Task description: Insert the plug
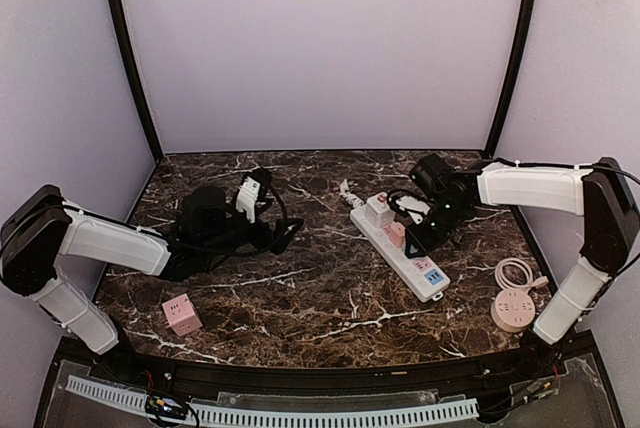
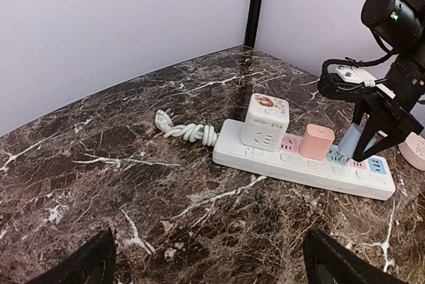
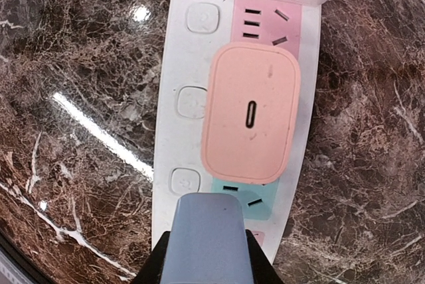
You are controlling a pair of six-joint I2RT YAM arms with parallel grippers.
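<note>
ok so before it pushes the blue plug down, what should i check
1. blue plug held by right gripper: ok, shut on it.
2. teal socket free: ok, slots bare.
3. Prongs lined up with those slots: cannot tell, prongs hidden.
4. Room beside pink charger: ok, a gap shows in the left wrist view.
5. left gripper out of the way: ok, open, short of the power strip.

Looks like a robot lab booth, not anyone's home: plain lilac walls (image 1: 320,48) and black frame poles (image 1: 130,58) box in a marble-look table (image 1: 330,293), left arm (image 1: 110,240) and right arm (image 1: 530,188) bolted at its near edge.
</note>
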